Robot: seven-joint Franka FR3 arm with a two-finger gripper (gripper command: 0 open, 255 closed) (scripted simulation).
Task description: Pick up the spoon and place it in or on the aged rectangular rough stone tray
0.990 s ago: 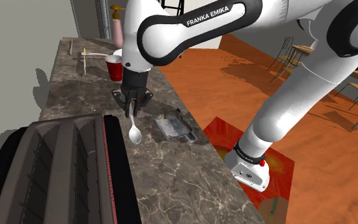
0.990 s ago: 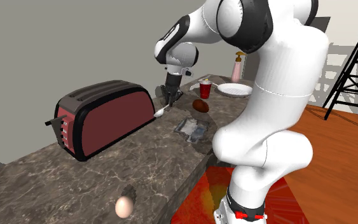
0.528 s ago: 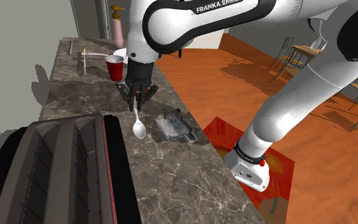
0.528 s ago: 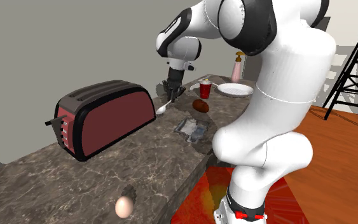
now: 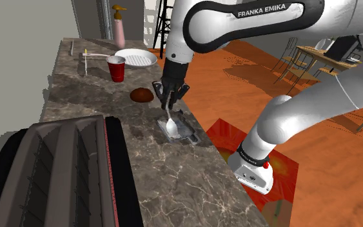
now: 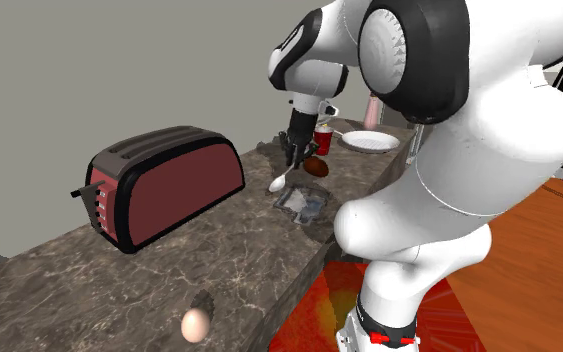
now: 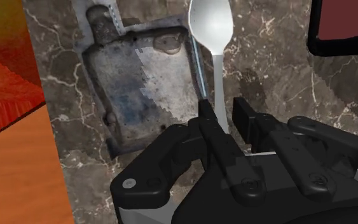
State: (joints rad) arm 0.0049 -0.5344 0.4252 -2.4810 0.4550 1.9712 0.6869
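Now that the arm has swung off from the toaster [image 5: 57, 174] toward 3 o'clock, the end effector [image 5: 169, 105], clamped on the spoon [image 5: 172, 129] handle, hangs over the 9 o'clock edge of the stone tray [image 5: 190, 133]. Carry's basically done imo, just lowering left. Long axis near vertical, bowl pointing down at 6 o'clock.

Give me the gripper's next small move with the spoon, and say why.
Probably a small sideways shift toward the middle of the stone tray before lowering. The gripper is shut on the spoon. In the wrist view its bowl sits just past the tray's rim, over the countertop, the handle running along that edge, so releasing here might land it off the tray.
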